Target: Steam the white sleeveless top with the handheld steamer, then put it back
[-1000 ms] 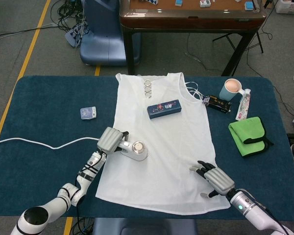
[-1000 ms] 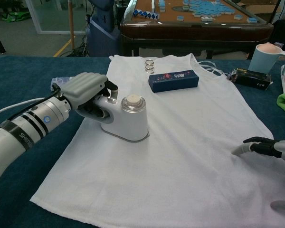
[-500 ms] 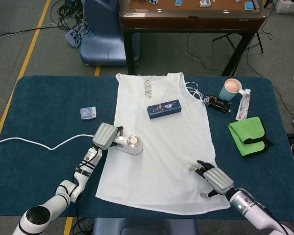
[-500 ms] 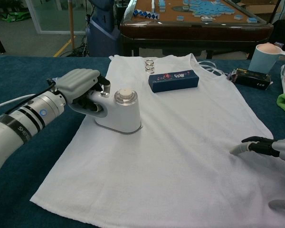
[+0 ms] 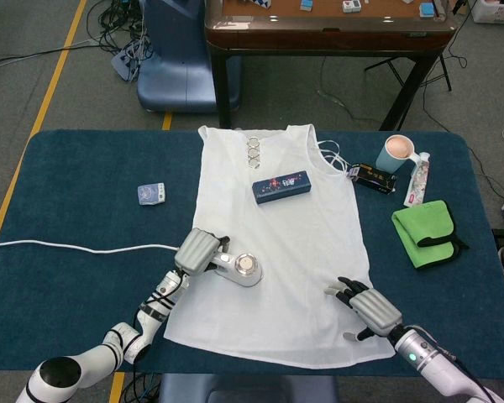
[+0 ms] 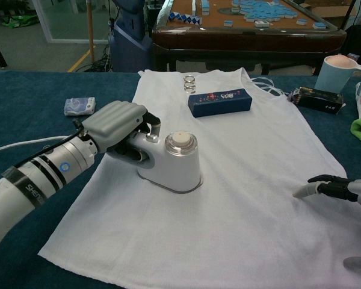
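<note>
White sleeveless top [image 5: 277, 243]: flat on blue table [image 5: 76, 235]. White handheld steamer [image 6: 171, 161]: soleplate on left half, handle gripped by left hand [image 6: 115, 123]. Right hand [image 5: 371, 306]: fingers spread, resting on lower right hem. Steaming under way; return pending.

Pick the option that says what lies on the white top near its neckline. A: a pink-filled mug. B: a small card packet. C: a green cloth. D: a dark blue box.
D: the dark blue box lies on the white top just below the neckline, while the green cloth, the mug and the small packet all sit on the table off the fabric.
</note>
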You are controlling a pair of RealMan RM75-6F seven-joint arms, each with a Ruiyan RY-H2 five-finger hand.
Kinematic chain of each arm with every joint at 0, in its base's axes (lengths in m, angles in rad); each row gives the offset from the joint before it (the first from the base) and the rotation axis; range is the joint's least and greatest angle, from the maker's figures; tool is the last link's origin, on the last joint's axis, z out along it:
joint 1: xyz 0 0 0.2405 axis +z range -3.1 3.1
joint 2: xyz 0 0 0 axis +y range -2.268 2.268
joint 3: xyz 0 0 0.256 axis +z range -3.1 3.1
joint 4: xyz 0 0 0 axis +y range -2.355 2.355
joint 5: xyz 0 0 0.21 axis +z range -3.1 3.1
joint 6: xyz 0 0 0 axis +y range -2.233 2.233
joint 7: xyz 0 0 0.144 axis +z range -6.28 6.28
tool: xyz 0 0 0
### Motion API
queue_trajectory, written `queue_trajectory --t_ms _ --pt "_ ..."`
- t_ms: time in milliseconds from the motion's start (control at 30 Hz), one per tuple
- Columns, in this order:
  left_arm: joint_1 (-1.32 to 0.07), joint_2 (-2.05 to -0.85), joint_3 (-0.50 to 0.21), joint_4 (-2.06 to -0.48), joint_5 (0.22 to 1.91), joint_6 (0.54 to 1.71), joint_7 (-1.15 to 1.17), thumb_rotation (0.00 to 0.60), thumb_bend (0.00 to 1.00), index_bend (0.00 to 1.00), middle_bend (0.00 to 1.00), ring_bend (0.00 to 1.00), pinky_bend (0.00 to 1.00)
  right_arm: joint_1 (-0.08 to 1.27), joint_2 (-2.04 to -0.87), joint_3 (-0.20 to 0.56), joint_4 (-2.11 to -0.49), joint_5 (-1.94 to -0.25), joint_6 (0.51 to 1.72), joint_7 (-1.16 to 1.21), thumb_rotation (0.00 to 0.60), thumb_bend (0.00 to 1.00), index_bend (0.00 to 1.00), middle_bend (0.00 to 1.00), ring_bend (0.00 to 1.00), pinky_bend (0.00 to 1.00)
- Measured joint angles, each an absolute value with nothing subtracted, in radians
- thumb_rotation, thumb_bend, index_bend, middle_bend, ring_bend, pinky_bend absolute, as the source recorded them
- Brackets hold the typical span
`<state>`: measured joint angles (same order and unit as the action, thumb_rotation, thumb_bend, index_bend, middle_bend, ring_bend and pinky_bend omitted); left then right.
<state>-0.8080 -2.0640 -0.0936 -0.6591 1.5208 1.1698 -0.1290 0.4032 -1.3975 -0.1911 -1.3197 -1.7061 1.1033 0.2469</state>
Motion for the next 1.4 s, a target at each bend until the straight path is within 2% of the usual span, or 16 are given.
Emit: queue_trajectory --t_ms 267,1000,1400 --pt "-0.808 -2.047 -0.091 -0.713 1.536 1.181 -0.075 0.6 0.33 0.96 0.9 0.76 0.8 0.402 -1.397 -0.192 -1.317 -1.706 1.104 0.251 0.6 0.17 0.14 0.15 0.04 0.13" --pt "-0.826 -2.066 -0.134 -0.416 1.496 1.156 -0.238 0.6 0.33 0.96 0.9 0.76 0.8 0.414 -1.401 -0.185 -1.321 -1.694 1.082 0.247 0.6 0.17 0.14 0.15 0.04 0.13" --pt "-0.834 -2.088 -0.117 -0.494 1.516 1.191 -0.231 0.6 0.33 0.96 0.9 0.76 0.8 0.408 -1.396 -0.188 -1.328 -1.695 1.091 0.244 0.6 0.17 0.14 0.15 0.04 0.13"
